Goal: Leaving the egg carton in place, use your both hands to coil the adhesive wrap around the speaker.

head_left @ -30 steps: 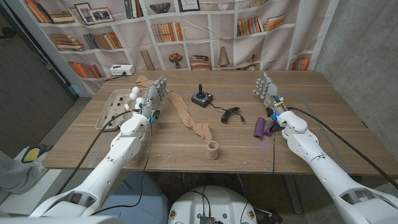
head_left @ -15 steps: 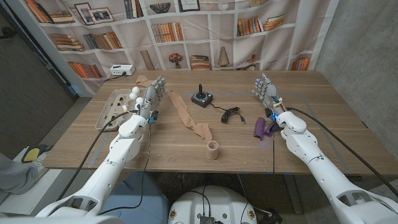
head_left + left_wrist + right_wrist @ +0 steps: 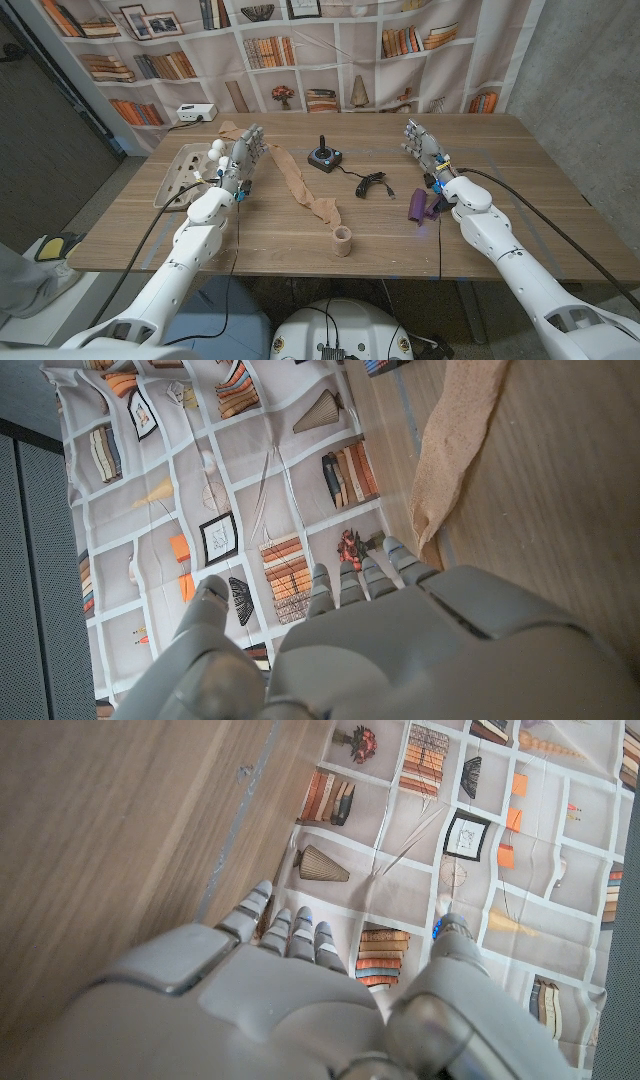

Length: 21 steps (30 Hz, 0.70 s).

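Note:
The tan adhesive wrap (image 3: pixel 300 190) lies unrolled in a long strip across the table's middle, ending at its small roll (image 3: pixel 343 240) near the front edge. A stretch of the wrap (image 3: pixel 455 450) also lies just beyond my left fingers. The purple speaker (image 3: pixel 418 205) lies on the table beside my right forearm. My left hand (image 3: pixel 243 156) is raised with fingers spread, between the egg carton (image 3: pixel 180 172) and the strip, holding nothing. My right hand (image 3: pixel 424 147) is also raised and empty, behind the speaker. Both hands (image 3: pixel 400 650) (image 3: pixel 280 1000) are seen from the back, fingers straight.
White eggs (image 3: pixel 218 150) sit in the carton's far end. A black joystick (image 3: pixel 323 156) and a coiled black cable (image 3: pixel 372 183) lie at the table's centre. A white box (image 3: pixel 195 113) sits at the back left edge. Bookshelf curtain behind.
Both hands have drifted slightly: the left a little toward the carton, the right a little toward the table's middle. Nothing on the table moved.

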Each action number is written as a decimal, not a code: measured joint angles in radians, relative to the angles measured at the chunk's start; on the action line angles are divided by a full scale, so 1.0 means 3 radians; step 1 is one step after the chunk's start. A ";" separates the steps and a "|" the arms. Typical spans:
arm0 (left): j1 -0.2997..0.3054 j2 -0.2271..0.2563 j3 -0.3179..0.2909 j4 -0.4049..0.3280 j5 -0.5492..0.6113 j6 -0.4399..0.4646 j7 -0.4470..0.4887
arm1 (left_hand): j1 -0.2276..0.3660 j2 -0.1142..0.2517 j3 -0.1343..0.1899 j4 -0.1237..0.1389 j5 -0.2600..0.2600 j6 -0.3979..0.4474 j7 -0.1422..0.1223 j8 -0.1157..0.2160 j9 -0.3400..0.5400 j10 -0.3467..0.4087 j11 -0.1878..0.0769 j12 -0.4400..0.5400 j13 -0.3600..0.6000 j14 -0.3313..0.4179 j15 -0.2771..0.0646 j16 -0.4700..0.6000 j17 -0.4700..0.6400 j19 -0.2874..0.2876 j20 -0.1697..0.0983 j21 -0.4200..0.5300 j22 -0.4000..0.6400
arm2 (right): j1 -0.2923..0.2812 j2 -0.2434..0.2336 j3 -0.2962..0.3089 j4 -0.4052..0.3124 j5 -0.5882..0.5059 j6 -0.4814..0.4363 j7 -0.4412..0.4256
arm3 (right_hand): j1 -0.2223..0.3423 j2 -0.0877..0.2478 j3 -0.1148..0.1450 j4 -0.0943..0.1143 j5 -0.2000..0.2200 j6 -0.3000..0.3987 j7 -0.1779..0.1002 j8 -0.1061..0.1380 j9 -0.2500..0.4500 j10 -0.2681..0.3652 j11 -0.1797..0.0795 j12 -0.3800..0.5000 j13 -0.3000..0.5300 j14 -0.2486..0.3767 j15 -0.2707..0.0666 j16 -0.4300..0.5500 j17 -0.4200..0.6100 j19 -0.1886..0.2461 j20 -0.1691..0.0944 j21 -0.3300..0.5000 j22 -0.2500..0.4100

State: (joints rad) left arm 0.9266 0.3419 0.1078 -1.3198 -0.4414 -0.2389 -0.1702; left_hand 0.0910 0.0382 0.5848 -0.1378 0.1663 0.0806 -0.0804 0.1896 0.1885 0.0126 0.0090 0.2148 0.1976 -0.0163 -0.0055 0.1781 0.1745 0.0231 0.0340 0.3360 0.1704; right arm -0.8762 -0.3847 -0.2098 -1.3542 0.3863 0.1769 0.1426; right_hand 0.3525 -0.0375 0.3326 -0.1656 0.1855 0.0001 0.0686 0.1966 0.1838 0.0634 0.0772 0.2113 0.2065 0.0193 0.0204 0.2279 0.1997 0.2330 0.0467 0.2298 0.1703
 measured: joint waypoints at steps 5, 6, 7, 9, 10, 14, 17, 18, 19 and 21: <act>0.0038 0.0004 -0.0022 -0.0045 -0.0004 -0.0017 -0.0004 | 0.0000 0.0000 0.0000 0.0000 0.0000 0.0018 0.0017 0.0000 0.0000 0.0000 0.0000 0.0000 0.0000 0.0000 0.0000 0.0000 0.0000 0.0000 0.0000 -0.0023 0.0000 | 0.0010 -0.0035 -0.0034 -0.0034 -0.0081 -0.0001 -0.0037 | 0.0097 -0.0004 0.0000 0.0000 0.0000 0.0024 0.0024 0.0000 0.0000 0.0090 -0.0010 0.0025 0.0006 0.0156 -0.0062 0.0037 0.0000 0.0206 -0.0031 0.0031 0.0010; 0.0048 0.0006 -0.0025 -0.0060 -0.0005 -0.0019 -0.0003 | 0.0000 0.0000 0.0000 0.0000 0.0000 0.0018 0.0017 0.0000 0.0000 0.0000 0.0000 0.0000 0.0000 0.0000 0.0000 0.0000 0.0000 0.0000 0.0000 -0.0023 0.0000 | 0.0014 -0.0047 -0.0044 -0.0046 -0.0090 -0.0001 -0.0041 | 0.0108 -0.0013 0.0000 0.0000 0.0000 0.0036 0.0036 0.0000 0.0000 0.0116 -0.0009 0.0026 0.0006 0.0194 -0.0062 0.0046 0.0000 0.0235 -0.0011 0.0040 0.0014; 0.0055 0.0007 -0.0027 -0.0068 -0.0005 -0.0019 -0.0003 | 0.0000 0.0000 0.0000 0.0000 0.0000 0.0018 0.0017 0.0000 0.0000 0.0000 0.0000 0.0000 0.0000 0.0000 0.0000 0.0000 0.0000 0.0000 0.0000 -0.0023 0.0000 | 0.0014 -0.0047 -0.0044 -0.0046 -0.0103 -0.0001 -0.0048 | 0.0132 0.0002 0.0000 0.0000 0.0000 0.0042 0.0042 0.0000 0.0000 0.0138 -0.0012 0.0032 0.0006 0.0232 -0.0066 0.0058 0.0000 0.0279 -0.0004 0.0057 0.0015; 0.0074 0.0009 -0.0031 -0.0097 -0.0005 -0.0021 0.0002 | 0.0000 0.0000 0.0000 0.0000 0.0000 0.0017 0.0017 0.0000 0.0000 0.0000 0.0000 0.0000 0.0000 0.0000 0.0000 0.0000 0.0000 0.0000 0.0000 -0.0023 0.0000 | 0.0017 -0.0059 -0.0053 -0.0058 -0.0134 -0.0001 -0.0066 | 0.0167 0.0002 0.0010 0.0010 0.0000 0.0090 0.0064 0.0023 0.0000 0.0171 -0.0005 0.0051 0.0006 0.0316 -0.0083 0.0084 0.0001 0.0361 0.0005 0.0076 0.0015; 0.0081 0.0010 -0.0033 -0.0109 -0.0005 -0.0021 0.0002 | 0.0000 0.0000 0.0000 0.0000 0.0000 0.0017 0.0017 0.0000 0.0000 0.0000 0.0000 0.0000 0.0000 0.0000 0.0000 0.0000 0.0000 0.0000 0.0000 -0.0036 0.0000 | 0.0017 -0.0059 -0.0053 -0.0058 -0.0149 -0.0001 -0.0075 | 0.0169 0.0004 0.0010 0.0010 0.0000 0.0103 0.0076 0.0023 0.0000 0.0182 -0.0016 0.0051 0.0006 0.0342 -0.0095 0.0092 0.0005 0.0402 0.0011 0.0076 0.0026; 0.0117 0.0020 -0.0035 -0.0172 -0.0008 -0.0022 0.0047 | 0.0000 0.0000 0.0000 0.0000 0.0000 0.0017 0.0017 0.0000 0.0000 0.0000 0.0000 0.0000 0.0000 0.0000 0.0000 0.0000 0.0000 0.0013 -0.0012 -0.0036 0.0000 | 0.0011 -0.0133 -0.0087 -0.0146 -0.0208 -0.0002 -0.0128 | 0.0199 0.0000 0.0010 0.0010 0.0000 0.0152 0.0072 0.0036 0.0000 0.0248 -0.0009 0.0066 0.0016 0.0436 -0.0116 0.0126 0.0010 0.0461 0.0021 0.0100 0.0031; 0.0143 0.0026 -0.0035 -0.0218 -0.0007 -0.0022 0.0068 | 0.0000 0.0000 0.0000 0.0000 0.0000 0.0017 0.0017 0.0000 0.0000 0.0000 0.0000 0.0000 0.0000 0.0000 0.0000 0.0000 0.0000 0.0012 -0.0012 -0.0036 0.0000 | -0.0005 -0.0157 -0.0097 -0.0192 -0.0242 -0.0018 -0.0175 | 0.0217 0.0017 0.0010 0.0010 0.0000 0.0197 0.0052 0.0049 0.0000 0.0313 -0.0013 0.0077 0.0019 0.0510 -0.0135 0.0142 0.0025 0.0490 0.0017 0.0113 0.0031; 0.0156 0.0028 -0.0035 -0.0236 -0.0005 -0.0023 0.0087 | 0.0000 0.0000 0.0000 0.0000 0.0000 0.0017 0.0017 0.0000 0.0000 0.0000 0.0000 0.0000 0.0000 0.0000 0.0000 0.0000 0.0000 0.0012 -0.0013 -0.0040 0.0000 | -0.0018 -0.0170 -0.0101 -0.0220 -0.0252 -0.0024 -0.0194 | 0.0217 0.0017 0.0011 0.0011 0.0000 0.0218 0.0056 0.0049 0.0000 0.0323 -0.0003 0.0090 0.0019 0.0517 -0.0139 0.0142 0.0032 0.0490 0.0017 0.0113 0.0031; 0.0162 0.0029 -0.0035 -0.0246 -0.0002 -0.0022 0.0097 | 0.0000 0.0000 0.0000 0.0000 0.0000 0.0017 0.0017 0.0000 0.0000 0.0000 0.0000 0.0000 0.0000 0.0000 0.0000 0.0000 0.0000 0.0012 -0.0013 -0.0049 0.0000 | -0.0024 -0.0176 -0.0102 -0.0232 -0.0257 -0.0026 -0.0205 | 0.0217 0.0017 0.0019 0.0019 0.0000 0.0234 0.0050 0.0053 0.0000 0.0330 -0.0010 0.0100 0.0019 0.0517 -0.0139 0.0143 0.0039 0.0490 0.0017 0.0113 0.0040; 0.0189 0.0031 -0.0035 -0.0286 0.0008 -0.0026 0.0131 | 0.0009 0.0009 0.0000 0.0000 0.0000 0.0040 0.0025 0.0022 0.0000 0.0014 0.0012 0.0013 0.0000 0.0000 0.0000 0.0000 0.0000 0.0012 -0.0012 -0.0049 0.0000 | -0.0043 -0.0192 -0.0104 -0.0266 -0.0275 -0.0034 -0.0246 | 0.0230 0.0030 0.0019 0.0019 0.0000 0.0251 0.0034 0.0061 0.0000 0.0357 -0.0011 0.0103 0.0024 0.0517 -0.0139 0.0167 0.0041 0.0490 0.0017 0.0113 0.0046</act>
State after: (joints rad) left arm 0.9834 0.3511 0.0973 -1.4055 -0.4390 -0.2467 -0.1308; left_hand 0.0936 0.0408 0.5848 -0.1378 0.1663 0.0926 -0.0730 0.1963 0.1885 0.0169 0.0126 0.2186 0.1975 -0.0162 -0.0055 0.1780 0.1745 0.0269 0.0302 0.3213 0.1703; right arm -0.8891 -0.4424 -0.2410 -1.4340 0.3036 0.1667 0.0689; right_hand 0.4215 -0.0285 0.3382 -0.1599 0.1855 0.0754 0.0787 0.2150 0.1837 0.1705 0.0740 0.2421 0.2136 0.1742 -0.0212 0.2781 0.2119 0.3800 0.0517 0.2635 0.1842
